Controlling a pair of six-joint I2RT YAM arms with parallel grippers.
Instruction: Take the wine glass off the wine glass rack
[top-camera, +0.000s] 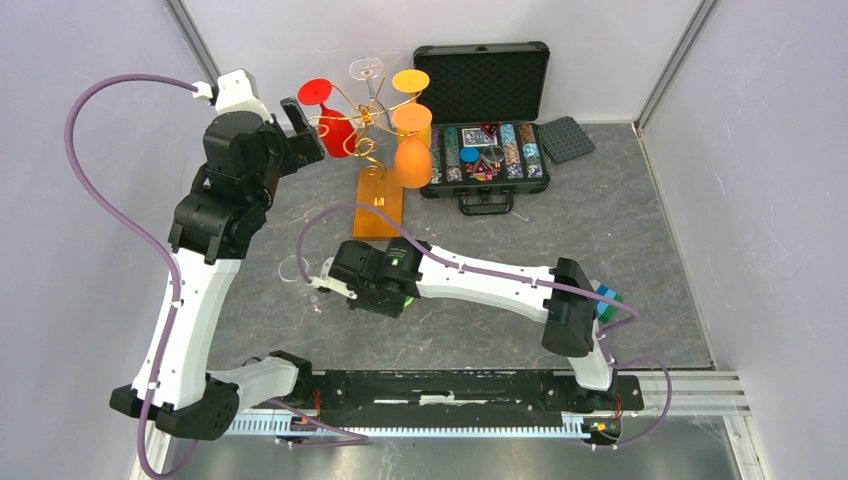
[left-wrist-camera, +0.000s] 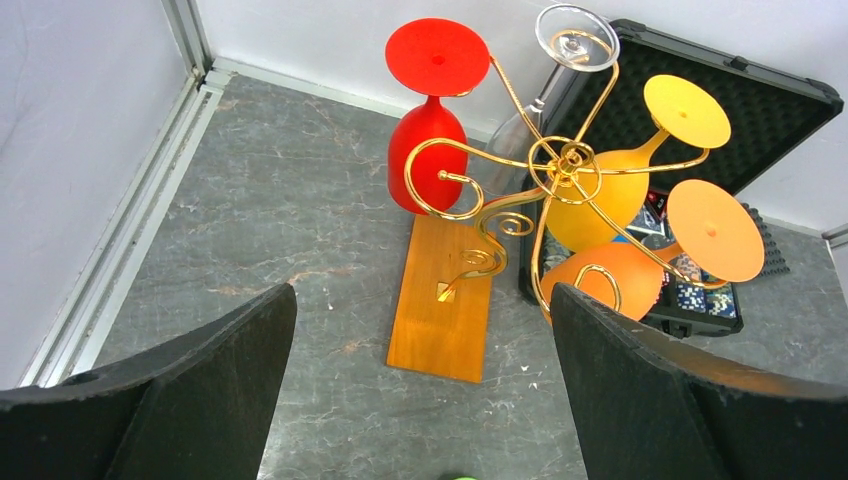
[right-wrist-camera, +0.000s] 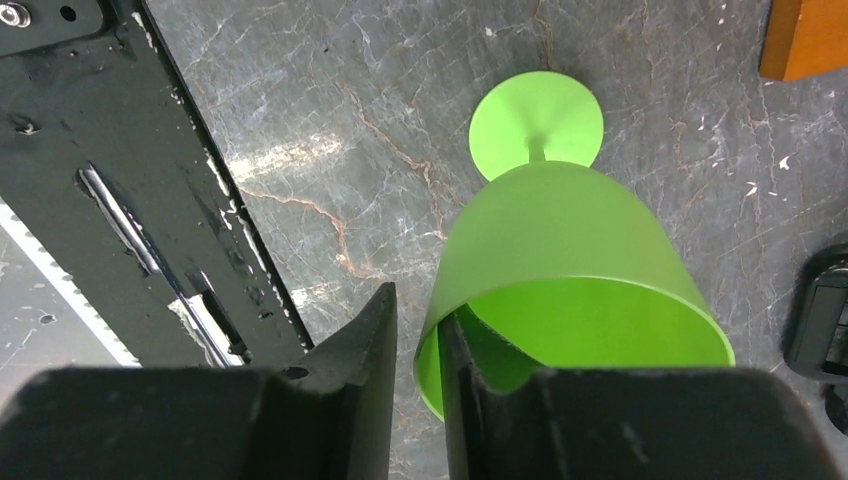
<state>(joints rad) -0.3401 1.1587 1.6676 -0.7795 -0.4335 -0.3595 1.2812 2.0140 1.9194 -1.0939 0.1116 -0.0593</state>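
The wine glass rack (top-camera: 372, 140), golden wire on an orange wooden base (left-wrist-camera: 445, 310), holds a red glass (left-wrist-camera: 425, 150), a clear one (left-wrist-camera: 575, 40), a yellow one (left-wrist-camera: 600, 200) and an orange one (left-wrist-camera: 605, 280), all upside down. A green wine glass (right-wrist-camera: 560, 240) stands upright on the table, away from the rack. My right gripper (right-wrist-camera: 415, 310) is slightly open over its rim, with one finger inside the bowl and the other a small gap outside it. My left gripper (left-wrist-camera: 420, 400) hangs wide open and empty to the left of the rack (left-wrist-camera: 560, 160), near the red glass.
An open black chip case (top-camera: 485, 150) sits just right of the rack, with a dark tray (top-camera: 567, 138) beside it. What looks like a clear glass (top-camera: 295, 272) lies on the table left of my right gripper. Grey walls close in both sides.
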